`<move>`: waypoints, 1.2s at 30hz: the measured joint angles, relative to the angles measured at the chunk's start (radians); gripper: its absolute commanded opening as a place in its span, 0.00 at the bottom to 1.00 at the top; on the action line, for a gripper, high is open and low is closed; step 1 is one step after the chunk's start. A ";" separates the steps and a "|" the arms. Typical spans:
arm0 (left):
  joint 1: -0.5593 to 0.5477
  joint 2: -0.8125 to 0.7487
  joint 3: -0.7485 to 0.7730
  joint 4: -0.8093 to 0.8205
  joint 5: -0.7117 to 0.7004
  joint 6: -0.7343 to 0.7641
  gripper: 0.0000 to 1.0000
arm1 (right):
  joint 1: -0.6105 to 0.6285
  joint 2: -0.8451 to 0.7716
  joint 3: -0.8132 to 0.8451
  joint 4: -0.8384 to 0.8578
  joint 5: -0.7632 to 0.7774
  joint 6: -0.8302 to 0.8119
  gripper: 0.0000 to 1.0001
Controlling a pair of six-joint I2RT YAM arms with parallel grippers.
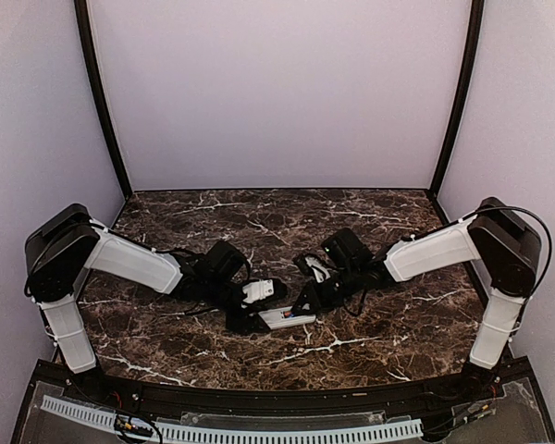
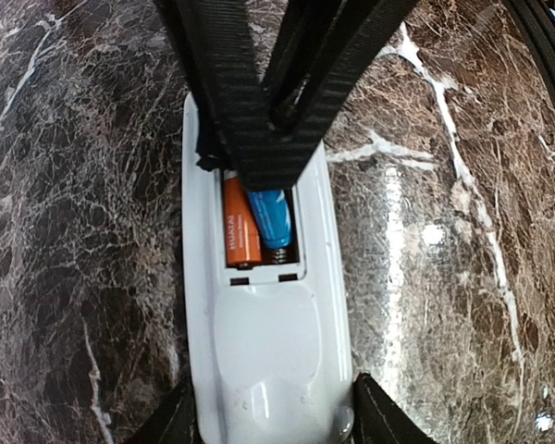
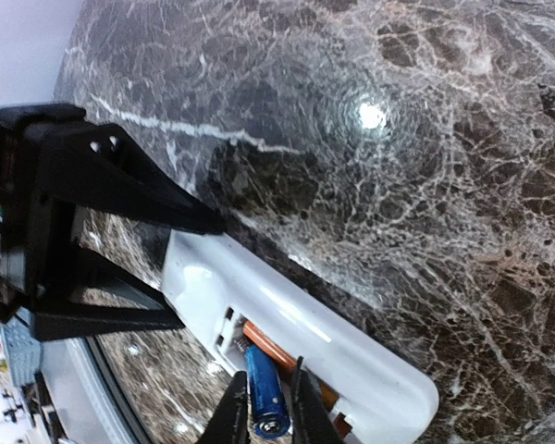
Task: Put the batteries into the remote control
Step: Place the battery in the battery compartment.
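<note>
A dark brown marble table (image 1: 166, 324) veined in white fills a booth with pale lilac walls (image 1: 277, 92). From above you see the left arm (image 1: 134, 261) and right arm (image 1: 435, 250) meeting over the remote control (image 1: 287, 319), which lies flat near the front middle of the table. Its details are too small to read there. In the left wrist view the remote lies back up with its battery bay (image 2: 296, 242) uncovered. The left gripper (image 2: 276, 421) straddles the near end, its fingers (image 2: 178, 421) against both long edges in what looks like a half-wide grip on the body. The orange battery (image 2: 241, 233) sits flat in one slot. The blue battery (image 2: 271, 220) lies beside it, touching it, with its far end under the right gripper (image 2: 273, 171). White letters along the orange cell read "HUATAI". The smaller print near them is not legible, and you can read nothing on the blue cell or the remote's back. In the right wrist view the claw is narrow, pinching the blue cell's raised end, so the cell looks tilted rather than seated. To finish this well, let the left claw pin the remote so it cannot slide or rock. Push the low end against its contact, then ease the raised end straight down until it lies level with the orange one. Open only once it is level, and avoid nudging the seated cell. Polarity marks are not visible, so you cannot confirm the orientation from here.
</note>
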 measured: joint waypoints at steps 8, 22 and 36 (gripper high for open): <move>0.000 0.002 0.005 -0.005 0.001 -0.007 0.52 | 0.007 -0.010 0.007 -0.049 0.027 -0.013 0.28; 0.000 0.004 0.010 -0.011 0.001 -0.008 0.53 | 0.026 -0.026 0.072 -0.178 0.104 -0.037 0.39; 0.000 0.006 0.012 -0.011 0.002 -0.011 0.53 | 0.032 -0.038 0.140 -0.356 0.233 -0.061 0.33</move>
